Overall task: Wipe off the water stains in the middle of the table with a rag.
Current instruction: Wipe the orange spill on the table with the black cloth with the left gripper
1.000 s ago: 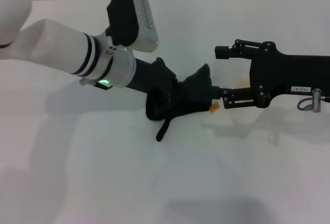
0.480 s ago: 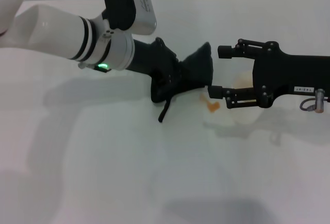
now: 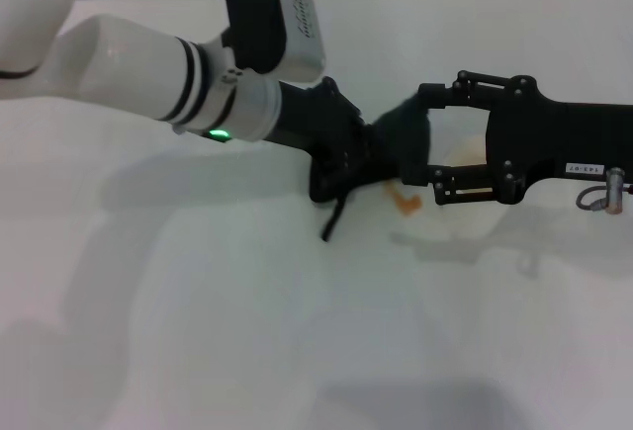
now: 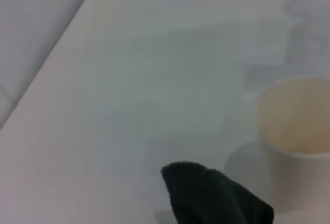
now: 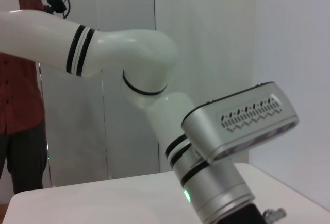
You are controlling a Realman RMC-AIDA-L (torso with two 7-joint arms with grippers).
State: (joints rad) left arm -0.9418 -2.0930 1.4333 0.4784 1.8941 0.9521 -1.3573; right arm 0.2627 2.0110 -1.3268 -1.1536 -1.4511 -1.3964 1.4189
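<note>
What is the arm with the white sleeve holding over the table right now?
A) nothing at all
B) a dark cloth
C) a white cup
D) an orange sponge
B: in the head view the left gripper is closed on the rag, a dark cloth with a thin strip hanging down, next to the small orange water stains on the table.

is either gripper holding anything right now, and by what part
The left gripper holds the rag by its bunched middle, a narrow tail hanging loose. The right gripper stands open above the white cup, holding nothing.
</note>
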